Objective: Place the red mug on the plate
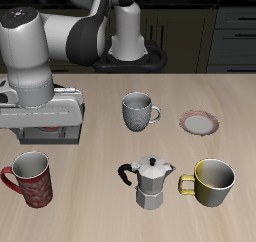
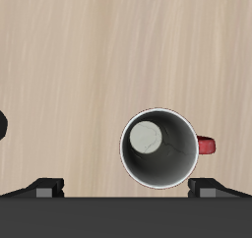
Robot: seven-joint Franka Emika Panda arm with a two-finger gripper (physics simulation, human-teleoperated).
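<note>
Red mug [image 1: 33,180]: sitting upright near the table's front edge, handle pointing away from the moka pot; in my wrist view [image 2: 160,148] I am looking straight down into its white inside.
Gripper [image 1: 42,132]: I am holding it above the red mug, not touching it; fingertips [image 2: 47,188] are showing on either side of the mug, jaws standing wide apart, gripping nothing.
Plate [image 1: 199,122]: lying bare, well apart from the red mug, beside the grey-white mug [image 1: 138,111].
Moka pot [image 1: 151,181]: standing between the red mug and the yellow mug [image 1: 214,182].
Gripper height: probably well clear of the rim, hard to judge.
</note>
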